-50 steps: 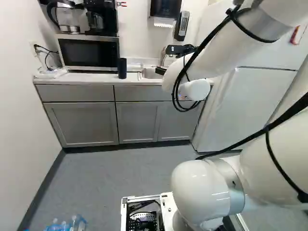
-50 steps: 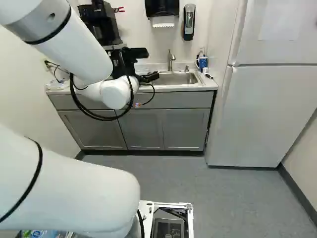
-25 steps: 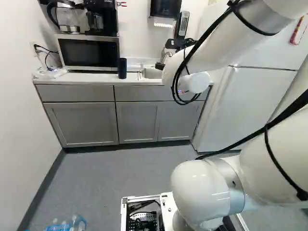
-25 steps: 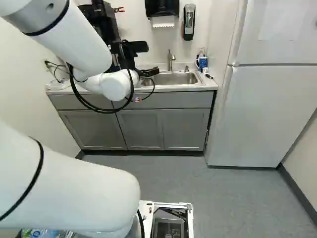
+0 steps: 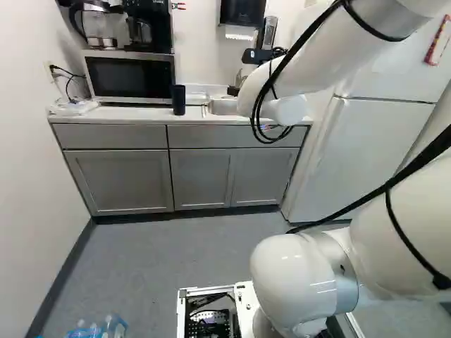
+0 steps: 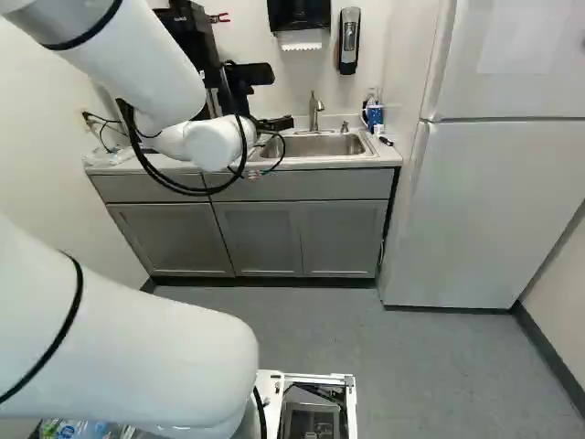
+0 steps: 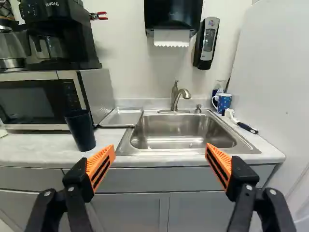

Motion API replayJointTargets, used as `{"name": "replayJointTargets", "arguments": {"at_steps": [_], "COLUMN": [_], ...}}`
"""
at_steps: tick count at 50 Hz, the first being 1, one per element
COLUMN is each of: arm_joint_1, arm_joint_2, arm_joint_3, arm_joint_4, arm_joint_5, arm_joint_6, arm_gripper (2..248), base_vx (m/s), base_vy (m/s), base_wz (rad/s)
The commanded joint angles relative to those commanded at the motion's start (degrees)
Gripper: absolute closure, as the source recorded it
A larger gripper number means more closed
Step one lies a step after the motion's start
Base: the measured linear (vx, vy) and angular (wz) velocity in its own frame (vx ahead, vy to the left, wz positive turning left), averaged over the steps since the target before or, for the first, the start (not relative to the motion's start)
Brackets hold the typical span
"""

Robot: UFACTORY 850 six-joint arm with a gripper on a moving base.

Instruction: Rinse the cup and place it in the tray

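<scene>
In the right base view my gripper [image 6: 276, 123] is over the counter at the sink's left side. The wrist view shows the gripper [image 7: 160, 149] open, nothing between its orange pads, facing the counter front and sink [image 7: 181, 133]. A dark, tall cup [image 7: 81, 130] stands upright on the counter before the microwave, beyond and to one side of the nearer finger; in the left base view the cup [image 5: 178, 100] is left of the sink. The shallow metal tray [image 7: 121, 117] lies between microwave and sink, behind the cup.
The faucet [image 7: 178, 99] rises behind the basin. A blue dotted mug [image 7: 223, 102] and a brush [image 7: 241, 123] are by the sink's far corner. The microwave [image 7: 43, 99] carries a coffee maker. A refrigerator [image 6: 494, 210] stands beside the counter, a soap dispenser [image 7: 206, 43] above.
My arm's forearm and wrist have risen against the base joint, lifting the gripper a little above the counter. The base, the cup and the tray area look unmoved.
</scene>
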Motion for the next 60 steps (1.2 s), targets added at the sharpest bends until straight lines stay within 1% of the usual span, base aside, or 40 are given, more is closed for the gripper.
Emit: {"name": "replayJointTargets", "arguments": {"at_steps": [45, 60], "arm_joint_1": [0.0, 0.0], "arm_joint_2": [-1.5, -1.8], "arm_joint_3": [-6.7, -8.8], "arm_joint_4": [0.0, 0.0], "arm_joint_5": [-6.4, -6.6], "arm_joint_6": [0.0, 0.0], "arm_gripper": [3, 3], "base_vx": [0.000, 0.000], "base_vy": [0.000, 0.000], "base_wz": [0.000, 0.000]}}
